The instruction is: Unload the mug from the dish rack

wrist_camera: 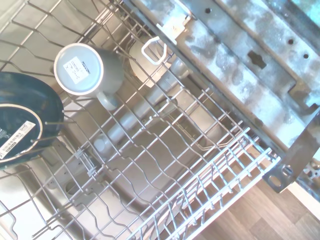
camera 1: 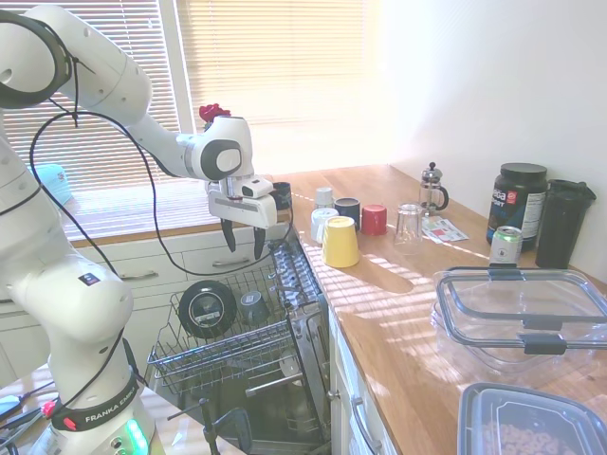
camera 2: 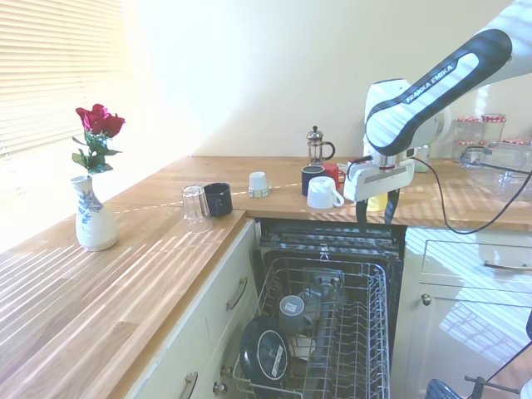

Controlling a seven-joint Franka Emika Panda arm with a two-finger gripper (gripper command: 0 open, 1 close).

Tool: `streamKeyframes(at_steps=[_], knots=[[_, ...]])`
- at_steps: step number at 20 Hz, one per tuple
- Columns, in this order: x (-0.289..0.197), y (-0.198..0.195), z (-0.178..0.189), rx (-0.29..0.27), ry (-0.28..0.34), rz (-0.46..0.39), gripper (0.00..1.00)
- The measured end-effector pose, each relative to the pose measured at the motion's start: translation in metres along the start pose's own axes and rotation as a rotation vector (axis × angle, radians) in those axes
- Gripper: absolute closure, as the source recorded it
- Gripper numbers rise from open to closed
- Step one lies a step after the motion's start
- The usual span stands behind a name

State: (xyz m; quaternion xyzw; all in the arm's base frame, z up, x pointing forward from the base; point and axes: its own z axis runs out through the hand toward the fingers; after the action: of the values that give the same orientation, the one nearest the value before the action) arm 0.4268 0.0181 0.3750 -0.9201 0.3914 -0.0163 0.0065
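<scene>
The mug (camera 1: 254,305) (camera 2: 292,309) is small, glossy and dark grey-blue. It sits upside down in the dish rack (camera 1: 228,355) (camera 2: 366,332), right beside a black round plate (camera 1: 207,308) (camera 2: 264,353). The wrist view looks down on the mug (wrist_camera: 85,70), its pale base with a label facing up, and on the rack's wires (wrist_camera: 200,165). My gripper (camera 1: 243,242) (camera 2: 376,214) hangs open and empty well above the rack, over its counter-side end, and touches nothing.
The wooden counter (camera 1: 398,303) beside the rack holds a yellow cup (camera 1: 340,242), several other cups and a French press (camera 1: 433,188). Clear plastic containers (camera 1: 522,318) sit nearer the camera. A vase with a rose (camera 2: 93,208) stands across the corner. A white cup (wrist_camera: 146,57) lies below the rack.
</scene>
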Motion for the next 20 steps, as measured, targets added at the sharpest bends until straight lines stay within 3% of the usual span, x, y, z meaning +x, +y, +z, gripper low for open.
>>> streamKeyframes(at_steps=[9,20], knots=[[-0.009,-0.010,0.008,-0.005,0.019,-0.033,0.00],[-0.050,-0.047,0.078,-0.010,0.066,-0.101,0.00]])
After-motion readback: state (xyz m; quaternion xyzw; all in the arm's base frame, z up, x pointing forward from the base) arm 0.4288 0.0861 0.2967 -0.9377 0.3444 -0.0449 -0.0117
